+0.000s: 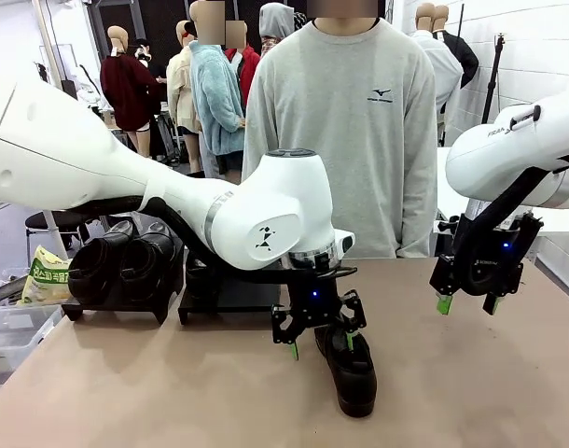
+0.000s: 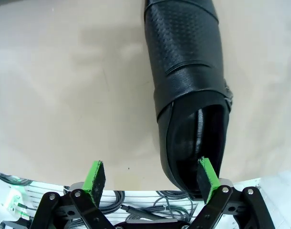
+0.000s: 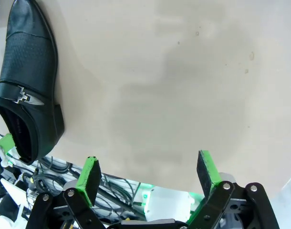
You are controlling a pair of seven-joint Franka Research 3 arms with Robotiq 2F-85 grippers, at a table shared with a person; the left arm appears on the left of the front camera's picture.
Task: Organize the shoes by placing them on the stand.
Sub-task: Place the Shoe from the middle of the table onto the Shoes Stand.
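One black glossy shoe (image 1: 353,371) lies on the tan table (image 1: 154,392), toe away from me. My left gripper (image 1: 318,332) hangs open just over its heel. In the left wrist view the shoe (image 2: 186,71) runs up from the heel opening, and one green pad (image 2: 208,174) sits at the heel rim while the other pad (image 2: 95,176) is off to the side over bare table. Two more shoes (image 1: 124,259) rest side by side on the black stand (image 1: 117,304) at the left. My right gripper (image 1: 466,303) hovers open at the right; its view shows the buckled shoe (image 3: 26,81) far off its fingers.
A person in a grey sweatshirt (image 1: 359,121) stands at the far edge. A second black stand section (image 1: 230,297) sits behind my left arm. A green-and-yellow bag (image 1: 46,276) lies in a clear bin (image 1: 14,329) off the table's left. Bare table surrounds the right gripper.
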